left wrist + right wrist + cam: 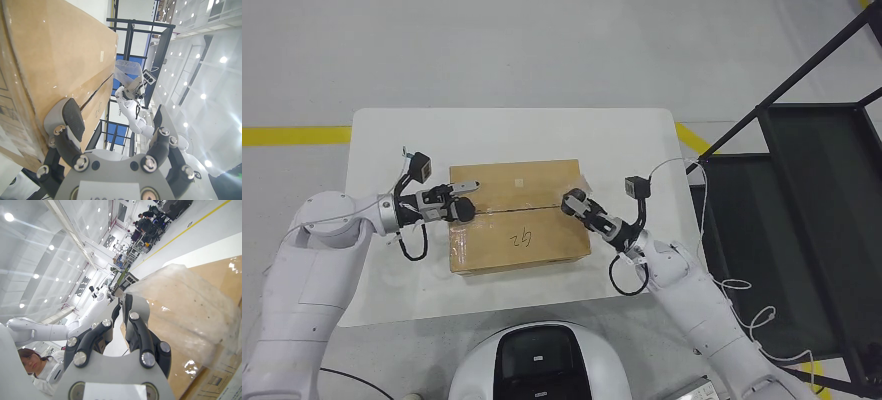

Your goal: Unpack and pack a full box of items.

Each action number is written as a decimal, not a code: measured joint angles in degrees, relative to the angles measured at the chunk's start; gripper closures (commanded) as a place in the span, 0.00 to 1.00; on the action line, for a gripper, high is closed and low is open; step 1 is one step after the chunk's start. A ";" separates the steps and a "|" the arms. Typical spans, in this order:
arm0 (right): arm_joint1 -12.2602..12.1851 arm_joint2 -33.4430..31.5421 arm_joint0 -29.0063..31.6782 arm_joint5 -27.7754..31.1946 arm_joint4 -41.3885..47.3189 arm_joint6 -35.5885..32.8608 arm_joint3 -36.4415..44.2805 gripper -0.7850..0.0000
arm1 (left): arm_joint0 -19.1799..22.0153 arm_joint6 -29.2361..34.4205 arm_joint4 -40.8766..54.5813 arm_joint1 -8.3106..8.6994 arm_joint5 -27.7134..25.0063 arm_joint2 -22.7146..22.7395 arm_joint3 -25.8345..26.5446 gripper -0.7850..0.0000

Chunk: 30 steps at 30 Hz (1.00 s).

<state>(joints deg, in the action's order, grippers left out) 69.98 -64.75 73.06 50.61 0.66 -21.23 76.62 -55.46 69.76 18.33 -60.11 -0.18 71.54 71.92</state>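
Note:
A closed brown cardboard box (519, 215) stands in the middle of the white table (392, 285), with a seam along its top and a handwritten mark. My left gripper (466, 198) is at the box's left end, open; one finger pad (72, 117) rests on the box top (56, 56) near the seam, the other finger is off the box. My right gripper (573, 203) is at the right end, shut on a strip of clear tape (185, 306) peeled up from the box (223, 275). In the left wrist view the tape strip (125, 71) curls up from the box edge to the right gripper (135, 89).
A black metal frame with dark steps (802, 200) stands just right of the table. Bare table surface lies behind the box (522, 135) and along the front edge. A yellow floor line (292, 135) runs beneath the table.

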 measured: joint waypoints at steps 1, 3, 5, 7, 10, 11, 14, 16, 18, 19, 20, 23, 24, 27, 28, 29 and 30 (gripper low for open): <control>0.09 0.31 -0.15 -0.20 -0.91 0.20 0.10 1.00 | -0.08 -0.08 0.06 0.04 0.00 0.06 0.05 0.00; 0.30 0.93 -0.61 -0.85 -3.25 0.92 0.18 1.00 | -0.23 -0.28 0.19 0.11 -0.02 0.13 0.19 0.00; 0.50 1.49 -1.10 -1.48 -5.37 1.62 0.13 1.00 | -0.32 -0.44 0.27 0.16 -0.09 0.14 0.29 0.00; 0.73 2.18 -1.74 -2.24 -8.03 2.34 -0.07 1.00 | -0.40 -0.60 0.33 0.21 -0.15 0.14 0.39 0.00; 1.06 3.11 -2.44 -3.38 -11.60 3.65 -0.37 1.00 | -0.49 -0.99 0.59 0.29 -0.46 0.32 0.53 0.00; 1.16 3.39 -2.58 -3.68 -12.48 4.10 -0.47 1.00 | -0.57 -1.23 0.84 0.33 -0.72 0.53 0.61 0.00; 1.46 4.12 -3.12 -4.60 -14.86 5.48 -0.90 1.00 | -1.20 -2.26 2.75 0.52 -2.29 2.07 1.26 0.00; 1.62 4.49 -3.45 -5.03 -16.25 6.22 -1.16 1.00 | -2.13 -2.80 4.96 0.76 -3.70 3.96 2.22 0.00; 1.75 4.82 -3.69 -5.45 -17.55 6.71 -1.35 1.00 | -3.43 -3.14 6.93 1.11 -5.02 6.22 3.51 0.00; 1.80 4.99 -3.78 -5.69 -18.04 6.83 -1.44 1.00 | -4.12 -3.30 7.69 1.26 -5.49 7.14 4.16 0.00; 1.85 5.18 -3.89 -5.99 -18.51 6.89 -1.53 1.00 | -4.85 -3.33 8.41 1.40 -5.80 7.99 4.83 0.00; 2.08 5.84 -4.37 -6.87 -19.74 7.23 -1.87 1.00 | -7.06 -4.17 9.16 1.84 -6.32 10.35 6.79 0.00; 2.18 6.12 -4.64 -7.32 -20.26 7.38 -2.05 1.00 | -7.84 -4.62 9.37 1.98 -6.33 11.14 7.40 0.00; 2.50 6.82 -5.41 -8.82 -21.33 8.05 -2.64 1.00 | -9.64 -5.39 10.24 2.27 -6.35 12.85 8.44 0.00; 2.60 7.02 -5.62 -9.15 -21.48 8.30 -2.80 1.00 | -10.10 -5.45 10.37 2.35 -6.39 13.23 8.69 0.00; 2.70 7.20 -5.81 -9.42 -21.61 8.54 -2.94 1.00 | -10.53 -5.48 10.45 2.42 -6.42 13.55 8.90 0.00; 2.81 7.40 -6.06 -9.83 -21.87 8.83 -3.10 1.00 | -11.03 -5.48 10.52 2.50 -6.44 13.86 9.15 0.00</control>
<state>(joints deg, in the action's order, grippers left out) 72.79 -57.35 67.00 40.78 -21.21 -12.41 73.52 -66.48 64.28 28.85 -57.62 -6.62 85.40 81.07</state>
